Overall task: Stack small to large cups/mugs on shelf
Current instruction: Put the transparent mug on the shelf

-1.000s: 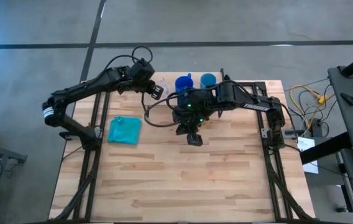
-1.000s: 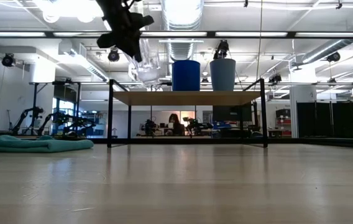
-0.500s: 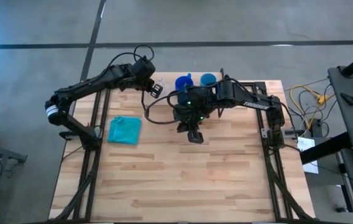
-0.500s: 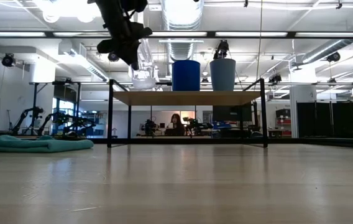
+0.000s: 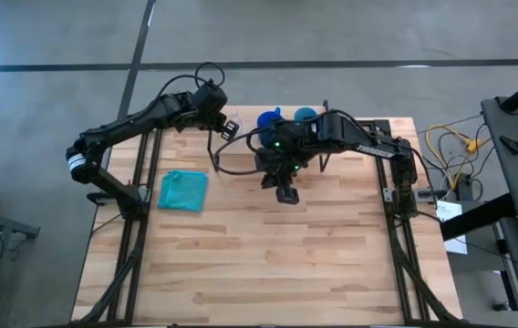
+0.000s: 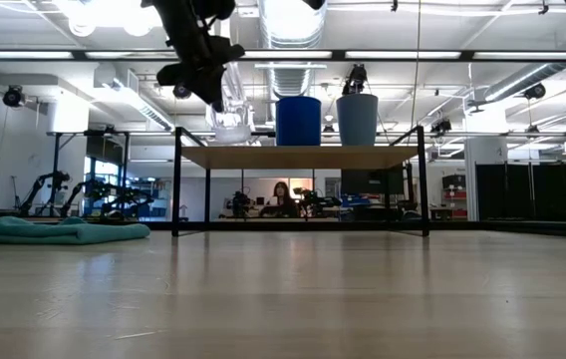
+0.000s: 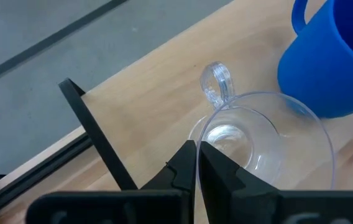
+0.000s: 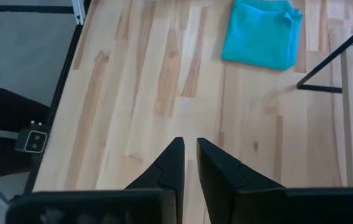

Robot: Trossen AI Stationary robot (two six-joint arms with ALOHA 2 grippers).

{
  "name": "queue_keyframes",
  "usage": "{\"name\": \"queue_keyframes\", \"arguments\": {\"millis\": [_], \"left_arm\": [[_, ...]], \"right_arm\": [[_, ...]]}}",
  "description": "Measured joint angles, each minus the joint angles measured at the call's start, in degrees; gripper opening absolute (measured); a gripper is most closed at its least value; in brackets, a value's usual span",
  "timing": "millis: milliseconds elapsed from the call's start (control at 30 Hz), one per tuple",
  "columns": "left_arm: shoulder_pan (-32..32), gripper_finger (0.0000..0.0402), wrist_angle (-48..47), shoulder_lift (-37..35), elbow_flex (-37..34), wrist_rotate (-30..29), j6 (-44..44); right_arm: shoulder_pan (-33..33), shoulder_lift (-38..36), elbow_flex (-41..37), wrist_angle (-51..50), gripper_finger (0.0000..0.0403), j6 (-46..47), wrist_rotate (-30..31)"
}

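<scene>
A small clear cup [image 6: 230, 122] with a little handle [image 7: 217, 84] sits in my left gripper [image 5: 226, 128], low over the left end of the shelf [image 6: 298, 157]. Whether its base touches the board cannot be made out. To its right, the dark blue mug [image 6: 298, 120] and the light blue cup [image 6: 357, 119] stand upright on the shelf board on their bases. In the high view the blue mug [image 5: 268, 121] and light blue cup [image 5: 305, 115] are partly covered by my right arm. My right gripper [image 5: 284, 193] hovers shut over the table, just on the near side of the shelf. My left gripper [image 7: 196, 167] pinches the clear cup's rim [image 7: 209, 128] about a quarter turn round from its handle. One finger is inside the cup and one outside, and they come slanting down from above. The cup hangs upright below the fingers.
A teal cloth [image 5: 182, 191] lies crumpled on the table's left part, clear of both arms. The shelf's black legs [image 6: 175, 184] stand on the far half of the table. The near half of the tabletop [image 5: 268, 264] is bare wood. A person sits far off in the room.
My left gripper has carried the clear cup a little toward the far edge, and the cup has come from tilted to more upright, settling lower over the shelf's left end. My right gripper has drawn back slightly toward the shelf.
</scene>
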Motion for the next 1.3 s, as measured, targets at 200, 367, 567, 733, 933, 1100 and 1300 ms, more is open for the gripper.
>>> {"name": "queue_keyframes", "arguments": {"millis": [200, 367, 567, 733, 933, 1100, 1300], "left_arm": [[0.0, 0.0, 0.8, 0.0, -0.9, 0.0, 4.0], [0.0, 0.0, 0.9, 0.0, -1.1, 0.0, 5.6], [0.0, 0.0, 0.9, 0.0, -1.1, 0.0, 5.9], [0.0, 0.0, 0.8, 0.0, -1.1, 0.0, 5.6], [0.0, 0.0, 0.2, 0.0, -1.0, 0.1, 5.5], [0.0, 0.0, -1.5, -0.1, -1.0, 0.1, 5.5], [0.0, 0.0, -2.2, -0.1, -0.2, 0.4, 5.4]], "right_arm": [[-0.6, 0.0, 0.0, 0.0, 0.0038, -0.6, -0.2], [-1.1, 0.0, 0.0, 0.0, 0.0038, -0.8, -0.2], [-1.5, -0.1, 0.0, 0.0, 0.0038, -0.8, -0.3], [-1.8, -0.1, 0.0, 0.0, 0.0038, -0.8, -0.4], [-1.9, -0.1, 0.0, 0.0, 0.0038, -0.8, -0.4], [-1.9, -0.1, 0.0, 0.0, 0.0038, -0.8, -0.4], [-1.9, -0.1, 0.0, 0.0, 0.0038, -0.8, -0.4]]}}
